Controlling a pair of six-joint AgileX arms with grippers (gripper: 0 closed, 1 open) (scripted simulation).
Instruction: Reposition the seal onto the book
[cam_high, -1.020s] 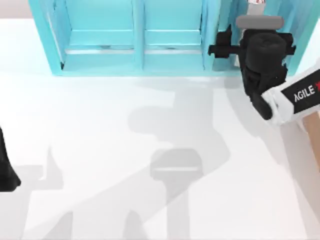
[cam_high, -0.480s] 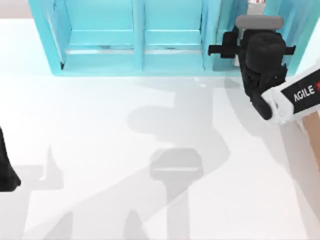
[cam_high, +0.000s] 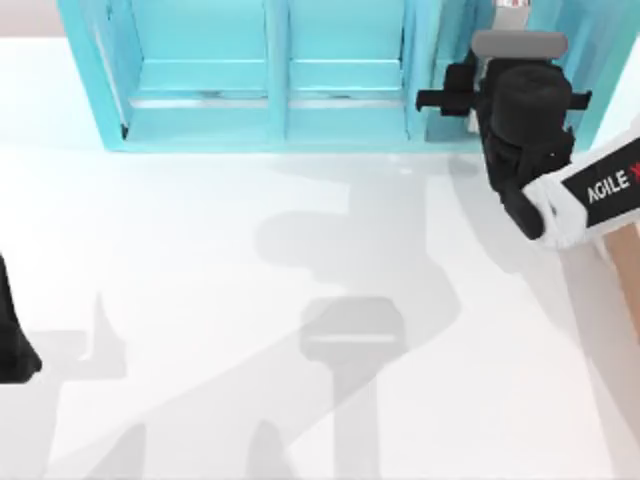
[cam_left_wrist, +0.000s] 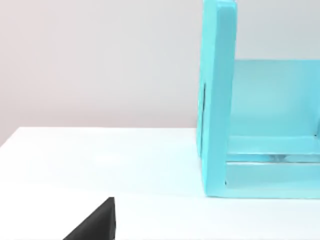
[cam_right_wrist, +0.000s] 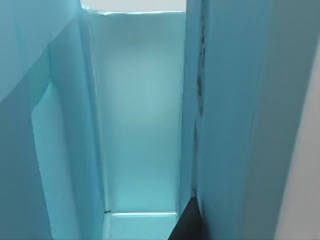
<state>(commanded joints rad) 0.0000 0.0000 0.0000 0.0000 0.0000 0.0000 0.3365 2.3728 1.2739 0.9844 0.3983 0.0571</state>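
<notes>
The seal and the book are out of view. My right gripper (cam_high: 462, 96) is at the back right of the table, pushed up against the right end of the cyan bookshelf (cam_high: 270, 120). In the right wrist view a narrow compartment (cam_right_wrist: 137, 125) of the shelf is close ahead, with a dark tip of the gripper (cam_right_wrist: 187, 226) by the divider wall. My left arm (cam_high: 12, 335) is parked at the left edge of the table. A dark corner of its gripper (cam_left_wrist: 95, 227) shows in the left wrist view.
The cyan bookshelf spans the back of the white table (cam_high: 200, 300), and its left end wall (cam_left_wrist: 216, 100) rises near the left arm. A tan wooden edge (cam_high: 625, 265) lies at the far right under the right arm.
The right gripper has barely moved at the shelf. The left arm has not moved.
</notes>
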